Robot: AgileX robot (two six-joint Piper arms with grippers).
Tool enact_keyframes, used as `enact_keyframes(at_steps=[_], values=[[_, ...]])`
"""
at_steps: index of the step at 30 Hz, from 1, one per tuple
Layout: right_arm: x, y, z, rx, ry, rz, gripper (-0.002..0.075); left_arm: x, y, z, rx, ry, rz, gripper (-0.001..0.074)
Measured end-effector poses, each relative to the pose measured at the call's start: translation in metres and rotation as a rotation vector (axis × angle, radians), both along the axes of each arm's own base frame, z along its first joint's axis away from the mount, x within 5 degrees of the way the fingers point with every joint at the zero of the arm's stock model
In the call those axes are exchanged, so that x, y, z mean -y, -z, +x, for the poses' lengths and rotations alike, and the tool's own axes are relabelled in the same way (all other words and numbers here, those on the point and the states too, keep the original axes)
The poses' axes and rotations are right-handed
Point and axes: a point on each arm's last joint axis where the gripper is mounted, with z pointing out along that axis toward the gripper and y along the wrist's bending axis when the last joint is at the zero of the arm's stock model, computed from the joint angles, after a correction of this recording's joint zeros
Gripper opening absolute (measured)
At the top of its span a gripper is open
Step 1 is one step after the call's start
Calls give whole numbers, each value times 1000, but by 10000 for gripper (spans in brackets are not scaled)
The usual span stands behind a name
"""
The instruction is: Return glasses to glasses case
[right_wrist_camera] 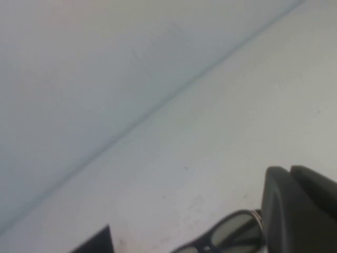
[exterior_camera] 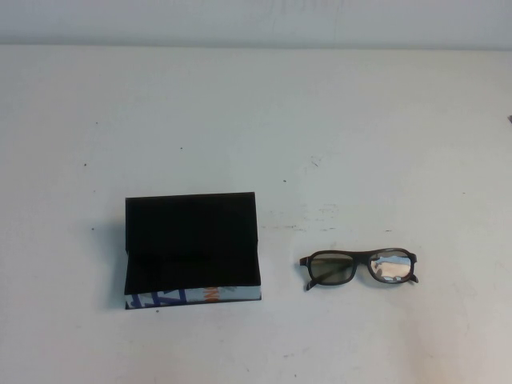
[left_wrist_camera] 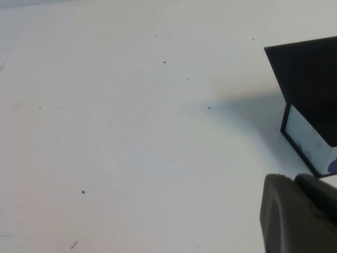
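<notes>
Beside the open glasses case, glasses lie near the right end effector.

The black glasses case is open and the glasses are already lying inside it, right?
Not quite. The glasses case is open, but the glasses lie on the table to its right, apart from it, as the high view shows. The left gripper and right gripper appear only in their wrist views.

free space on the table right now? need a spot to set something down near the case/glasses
Bare table runs behind the open glasses case and the glasses, plus a strip between them and one on each outer side. Only those two things crowd the near edge. Left gripper sits near the case; right gripper by the glasses.
</notes>
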Motion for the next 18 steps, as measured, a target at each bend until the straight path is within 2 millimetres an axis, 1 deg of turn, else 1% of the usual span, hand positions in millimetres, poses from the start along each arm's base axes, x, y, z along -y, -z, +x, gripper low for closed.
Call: enact_keyframes(at_steps=[3, 5, 8, 9, 10, 13, 18], values=[[3, -4, 0, 25, 35, 105, -15, 0, 0, 0, 0, 0, 0, -1], [3, -4, 0, 22, 31, 146, -15, 0, 0, 0, 0, 0, 0, -1], [-3, -2, -1, -15, -33, 168, -15, 0, 0, 0, 0, 0, 0, -1], [-7, -5, -2, -27, -70, 167, -15, 0, 0, 0, 0, 0, 0, -1], [-9, -9, -2, -40, -102, 163, -15, 0, 0, 0, 0, 0, 0, -1], [-20, -32, -2, -107, -222, 117, -15, 0, 0, 0, 0, 0, 0, -1], [-32, -64, 11, -314, -396, -69, -15, 0, 0, 0, 0, 0, 0, -1]])
